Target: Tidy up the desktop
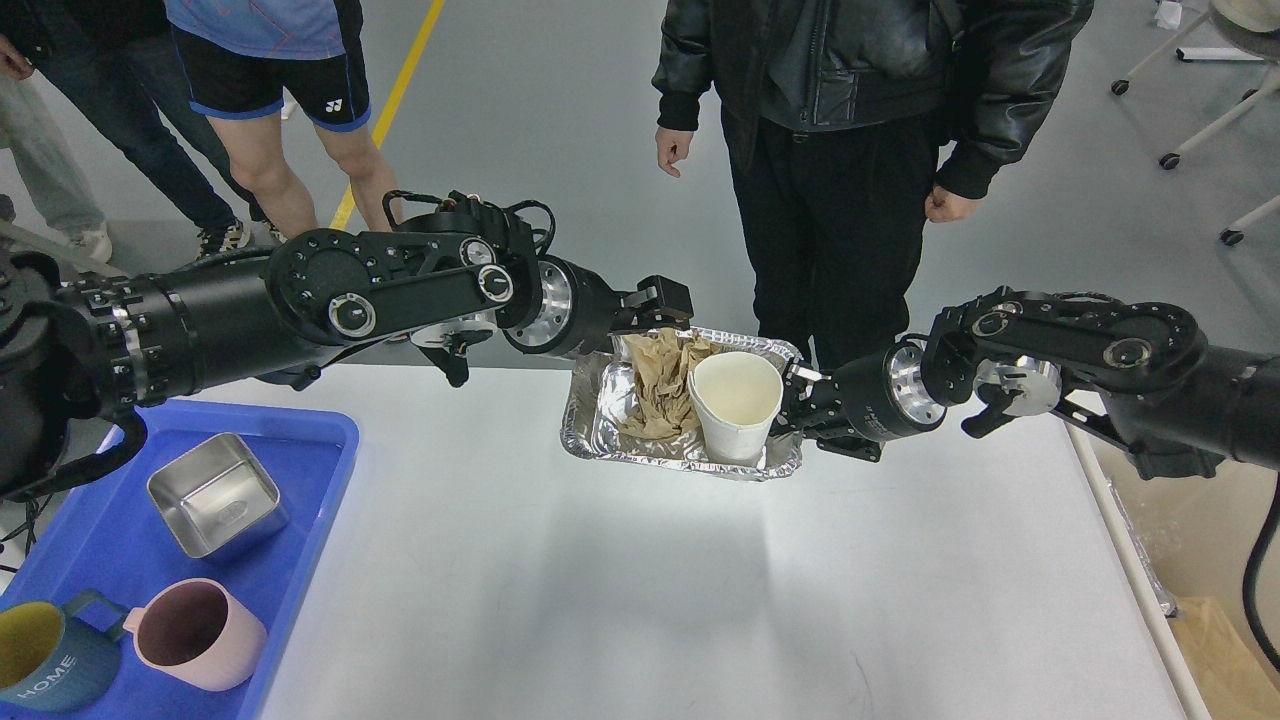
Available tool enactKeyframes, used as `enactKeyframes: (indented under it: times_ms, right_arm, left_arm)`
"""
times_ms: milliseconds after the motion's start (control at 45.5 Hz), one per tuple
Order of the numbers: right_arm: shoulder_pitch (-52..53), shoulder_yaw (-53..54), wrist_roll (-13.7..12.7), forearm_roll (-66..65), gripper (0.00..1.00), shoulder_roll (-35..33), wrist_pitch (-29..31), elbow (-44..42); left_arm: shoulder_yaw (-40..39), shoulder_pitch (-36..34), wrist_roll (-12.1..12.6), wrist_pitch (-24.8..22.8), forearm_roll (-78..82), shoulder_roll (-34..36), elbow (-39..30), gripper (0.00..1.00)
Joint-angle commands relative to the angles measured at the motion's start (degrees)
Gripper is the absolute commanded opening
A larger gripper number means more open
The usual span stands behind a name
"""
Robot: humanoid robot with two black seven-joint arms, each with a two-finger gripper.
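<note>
In the head view, a foil tray (640, 452) was seen near the far edge of the desktop (640, 600), with a crumpled brown paper (655, 395) and a white paper cup (735, 405) gathered inside it — presumably so the rubbish could be carried off together. The left gripper (665, 300) was positioned at the tray's far-left rim, just beside the paper; whether its jaws were parted or closed could not be told, and nothing was seen held in it. The right gripper (800, 400) was set against the tray's right end beside the cup — apparently gripping the rim, though this could not be confirmed. Well left of the tray, a blue tray (300, 440) held a steel container (212, 495) and two mugs (190, 635).
</note>
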Motion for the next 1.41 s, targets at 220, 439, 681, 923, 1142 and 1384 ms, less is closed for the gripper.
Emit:
enactKeyframes:
  times_ms: [220,439,681,923,1142,1384]
  right_arm:
    - [0.02,0.0,0.0,0.0,0.0,0.01,0.0,0.0]
    - [-0.25,0.0,0.0,0.0,0.0,0.01,0.0,0.0]
    - [-0.34,0.0,0.0,0.0,0.0,0.1,-0.09,-0.09]
    - [-0.34,0.0,0.0,0.0,0.0,0.36,-0.09,-0.17]
    - [-0.34,0.0,0.0,0.0,0.0,0.36,-0.18,-0.17]
    - [-0.34,0.0,0.0,0.0,0.0,0.36,-0.18,-0.26]
  left_arm:
    - [-1.18,-0.72,-0.88,1.22,-0.26,1.66,-0.93,0.88]
    - [-15.4,6.3,-1.49,7.38,-0.87,8.42,-2.96,0.88]
    - [-29.29,16.05,-10.45,8.17,-2.28,18.18,-3.22,0.89]
    - [-54.24,34.24,-15.29,3.79,-2.63,21.44,-4.01,0.97]
    - [-73.32,49.45,-20.48,-2.46,-6.4,18.46,-3.57,0.98]
    - [-83.0,58.6,-21.36,-2.73,-7.64,13.27,0.2,0.98]
